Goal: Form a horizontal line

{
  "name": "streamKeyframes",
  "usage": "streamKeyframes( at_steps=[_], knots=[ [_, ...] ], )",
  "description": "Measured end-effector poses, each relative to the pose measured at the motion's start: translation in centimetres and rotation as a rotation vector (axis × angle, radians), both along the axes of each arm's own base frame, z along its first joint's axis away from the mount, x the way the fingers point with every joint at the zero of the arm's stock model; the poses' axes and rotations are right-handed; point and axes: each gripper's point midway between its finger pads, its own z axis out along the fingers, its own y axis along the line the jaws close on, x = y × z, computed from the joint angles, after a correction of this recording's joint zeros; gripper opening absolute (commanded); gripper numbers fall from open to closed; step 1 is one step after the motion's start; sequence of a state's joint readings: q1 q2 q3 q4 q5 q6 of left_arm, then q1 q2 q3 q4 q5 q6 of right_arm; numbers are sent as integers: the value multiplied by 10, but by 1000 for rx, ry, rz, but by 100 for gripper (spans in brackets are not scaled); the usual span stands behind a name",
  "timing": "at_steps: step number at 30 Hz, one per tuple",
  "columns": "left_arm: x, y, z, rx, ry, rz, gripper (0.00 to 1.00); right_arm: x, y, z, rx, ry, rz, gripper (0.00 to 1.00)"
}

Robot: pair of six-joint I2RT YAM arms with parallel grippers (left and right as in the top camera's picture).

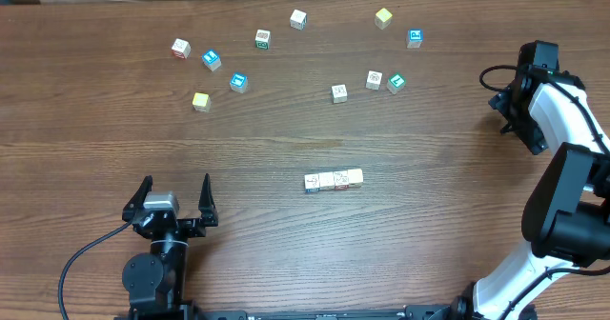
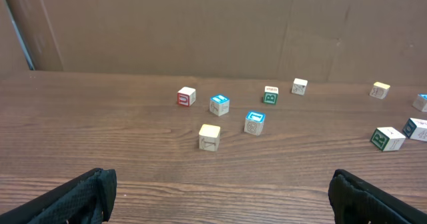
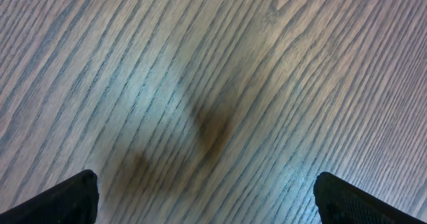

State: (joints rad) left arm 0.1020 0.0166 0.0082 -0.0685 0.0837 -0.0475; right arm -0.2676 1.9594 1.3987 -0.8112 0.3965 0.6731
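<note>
The wood-grain desk point(image 1: 457, 215) carries the horizontal line point(image 1: 334, 180) just below frame centre overhead. Left jaws, lower left, and right jaws, at the right edge, stand spread, holding nothing. The row's four cubes look light, hard, easily knocked askew; pinch one across flat faces. Loose cubes point(image 1: 239, 82) lie well apart above, obstructing nothing.

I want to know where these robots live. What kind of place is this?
Probably a robot lab bench, not a home: a white robot arm and the left claw sit at a wood table, little blocks lie scattered, and plain cardboard stands behind.
</note>
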Motion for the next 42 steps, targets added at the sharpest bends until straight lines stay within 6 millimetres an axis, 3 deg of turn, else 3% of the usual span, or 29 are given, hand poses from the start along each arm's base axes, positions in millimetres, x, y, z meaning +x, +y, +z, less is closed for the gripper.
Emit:
streamKeyframes(
  at_steps=[7,12,17,27,31,36,42],
  knots=[
    [0,0,0,0,0,3,100,5,13,0,-1,0,33,100],
    [0,1,0,0,0,3,100,21,56,7,-3,-17,142,100],
    [0,1,0,0,0,3,100,32,88,30,-11,-76,220,100],
    [0,1,0,1,0,3,99,32,93,97,-38,-246,230,100],
    [0,1,0,1,0,3,100,15,97,111,-43,-288,238,100],
    [0,1,0,1,0,5,99,-15,105,100,-34,-253,258,100],
    [0,1,0,0,1,6,99,-38,106,97,-34,-249,260,100]
  ],
)
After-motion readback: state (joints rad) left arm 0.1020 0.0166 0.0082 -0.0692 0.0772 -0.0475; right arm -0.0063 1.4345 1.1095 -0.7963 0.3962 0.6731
